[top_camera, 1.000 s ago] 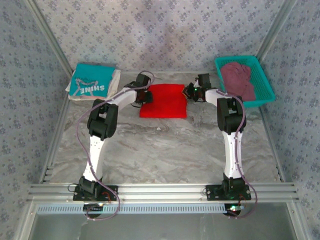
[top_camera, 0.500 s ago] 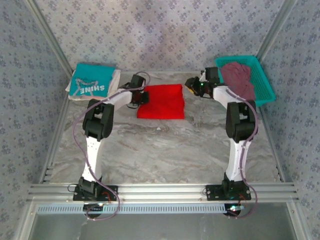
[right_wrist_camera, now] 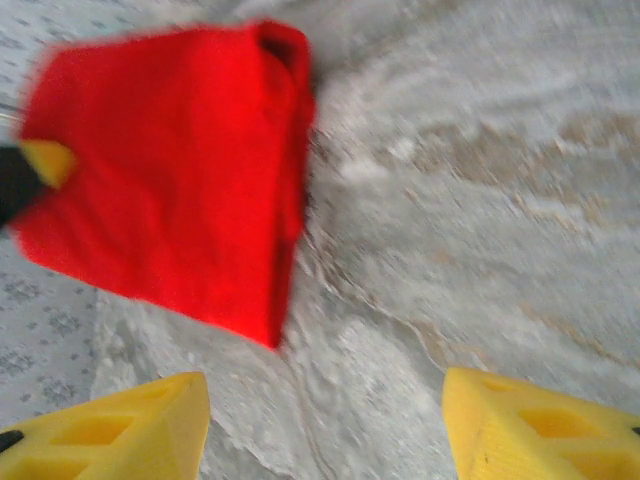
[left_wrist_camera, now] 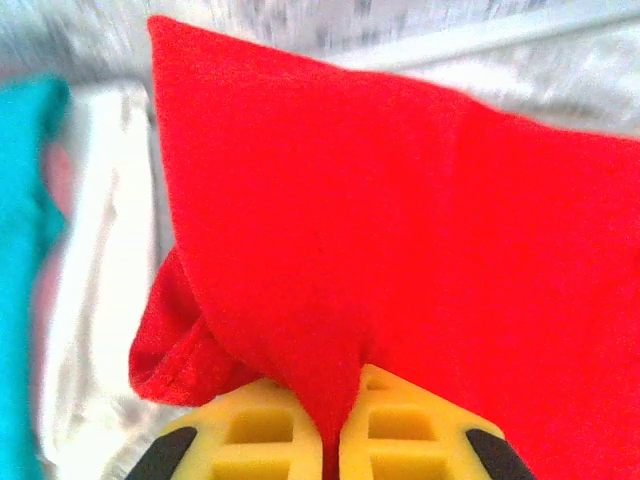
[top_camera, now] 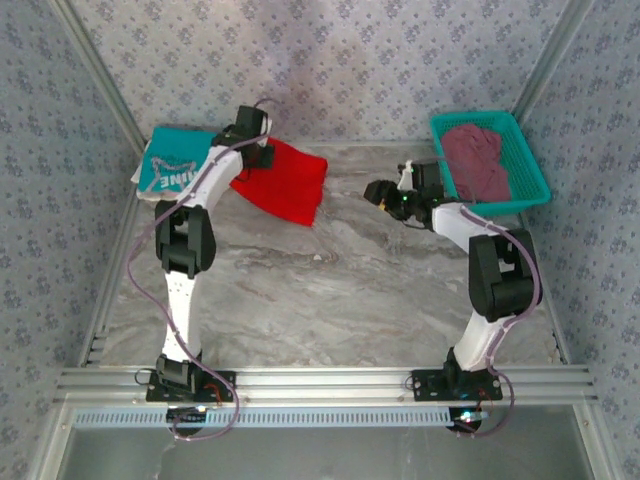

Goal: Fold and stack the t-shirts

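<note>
Red t-shirt (top_camera: 287, 180), folded, is hanging pinched in your left pincer (top_camera: 256, 156), now swinging toward the teal t-shirt (top_camera: 172, 168) just beside that pincer; stacking is likely beginning. Your right pincer (top_camera: 378, 192), having just released, is standing wide and empty, well apart.

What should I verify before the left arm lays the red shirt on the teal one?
1. Left gripper shut on the red t-shirt: ok.
2. Right gripper open, apart from the red cloth: ok.
3. Teal t-shirt lying flat as base: ok.
4. Red t-shirt centred over the teal one: not ok, it hangs mostly over the table beside it.
5. Red fold intact: cannot tell.
</note>
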